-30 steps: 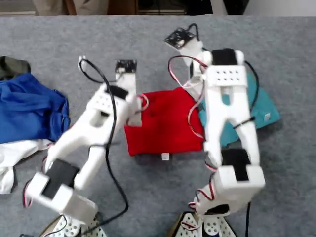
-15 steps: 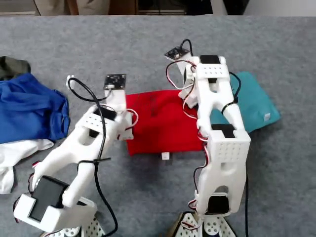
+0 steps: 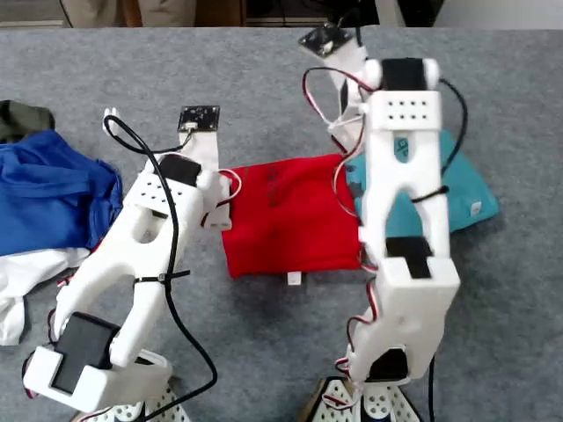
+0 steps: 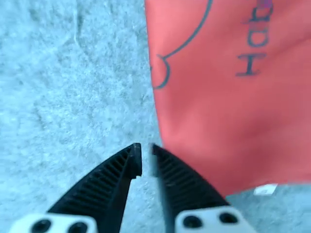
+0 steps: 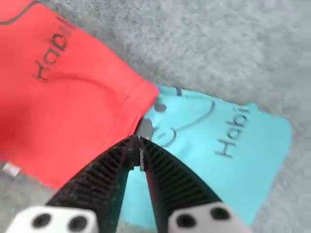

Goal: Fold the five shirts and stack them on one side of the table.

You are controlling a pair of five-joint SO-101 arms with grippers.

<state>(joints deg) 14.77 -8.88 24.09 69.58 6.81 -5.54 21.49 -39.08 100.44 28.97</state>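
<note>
Left gripper [image 4: 146,154]: jaws cracked to a narrow slit, holding nothing, over the table [image 3: 264,88] just beside the red shirt's [image 3: 286,220] left edge. Right gripper [image 5: 136,145]: jaws closed, holding nothing, above where the red shirt overlaps the teal shirt [image 3: 464,189]. The red shirt is folded at mid-table, long axis left-right, print up, label on the near edge. Blue shirt [image 3: 48,198] and white shirt [image 3: 26,272] lie bunched far left.

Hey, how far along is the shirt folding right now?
Done: the red shirt and teal shirt lie folded, red corner overlapping teal. In hand: nothing; the left end effector and right end effector hold no cloth. To do: the blue shirt, white shirt and dark green garment lie heaped, unfolded.
</note>
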